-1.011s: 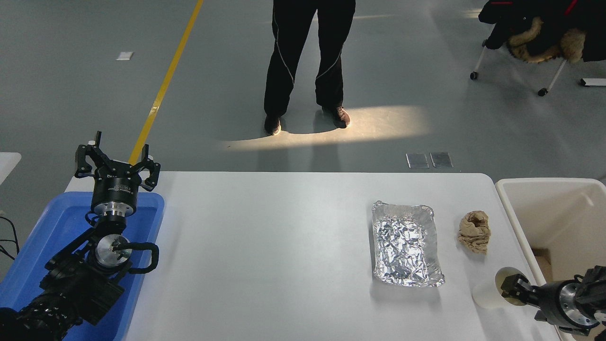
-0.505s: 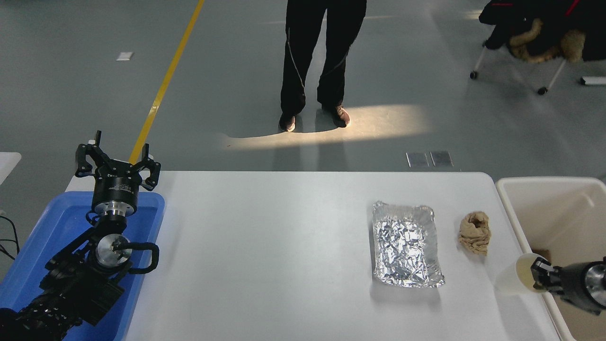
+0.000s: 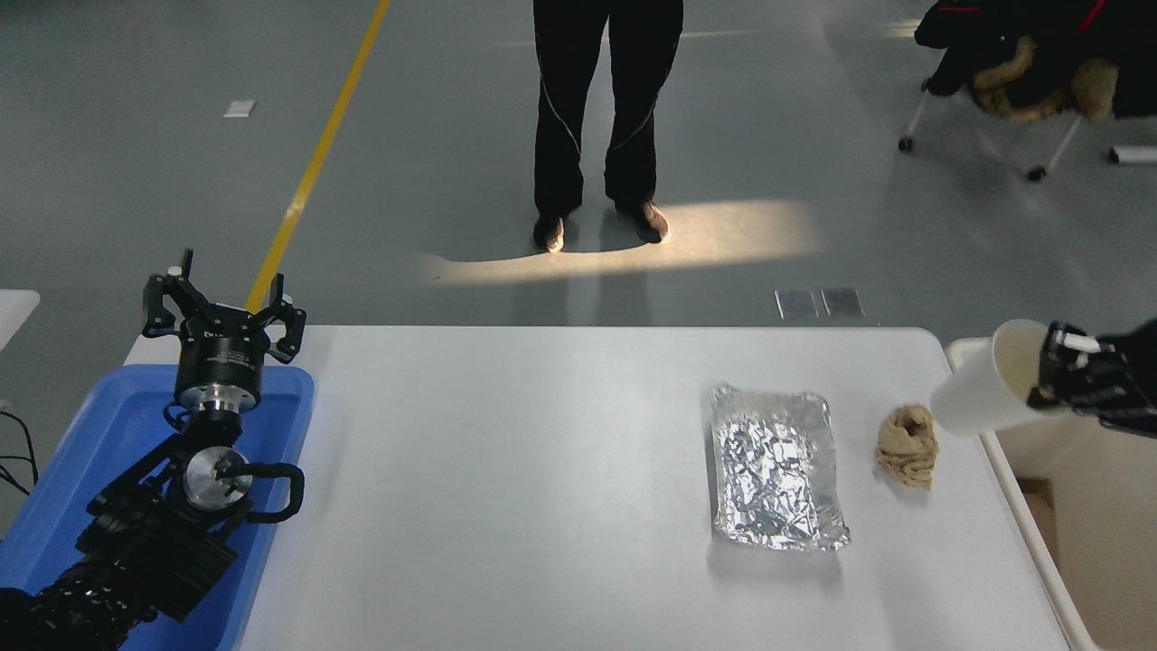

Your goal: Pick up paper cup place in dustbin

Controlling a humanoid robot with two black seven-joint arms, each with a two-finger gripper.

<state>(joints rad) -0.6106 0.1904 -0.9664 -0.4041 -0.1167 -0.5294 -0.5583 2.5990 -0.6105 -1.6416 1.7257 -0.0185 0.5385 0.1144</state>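
Observation:
The small white paper cup (image 3: 985, 384) with a cream inside hangs tilted in the air at the table's right edge, above the dustbin's left rim. My right gripper (image 3: 1053, 371) comes in from the right edge and is shut on the cup's rim. The off-white dustbin (image 3: 1030, 497) stands to the right of the table, partly hidden by the cup and the arm. My left gripper (image 3: 221, 312) is parked at the lower left over the blue tray, fingers spread.
A crumpled foil tray (image 3: 776, 466) lies on the white table (image 3: 506, 479), with a tan wad of paper (image 3: 907, 445) to its right. A blue plastic tray (image 3: 63, 479) stands at the left. A person's legs (image 3: 597, 117) stand beyond the far edge.
My right gripper has lifted the cup from the table's near right corner and carried it up and away, to above the dustbin's rim. The person shifted their feet.

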